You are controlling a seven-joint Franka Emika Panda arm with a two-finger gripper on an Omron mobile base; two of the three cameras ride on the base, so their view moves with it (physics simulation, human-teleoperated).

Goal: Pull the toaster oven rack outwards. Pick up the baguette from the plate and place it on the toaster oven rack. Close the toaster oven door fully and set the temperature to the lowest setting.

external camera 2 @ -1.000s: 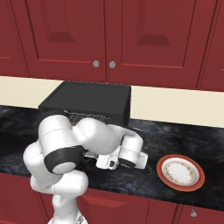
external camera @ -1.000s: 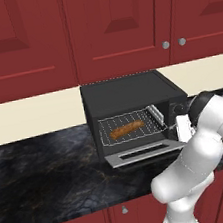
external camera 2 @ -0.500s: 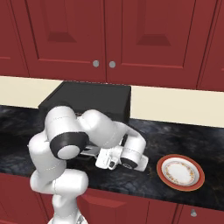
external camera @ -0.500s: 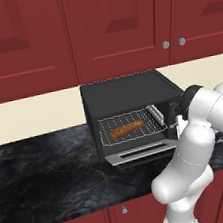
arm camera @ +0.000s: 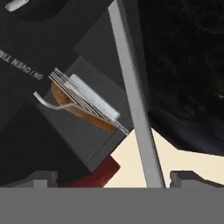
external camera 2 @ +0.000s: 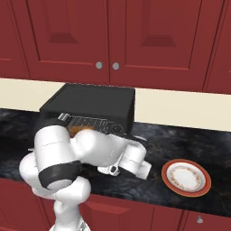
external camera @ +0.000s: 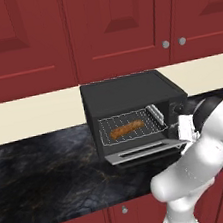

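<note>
Over the last second the arm has kept its wrist close to the right front corner of the toaster oven. In the left base view the forearm has barely moved, with the elbow still toward the right edge of that view. In the right base view the wrist has stayed roughly in place, and the upper arm has rolled so its dark joint band sits lower. The tool has finished spreading, its fingertips now at their widest.
</note>
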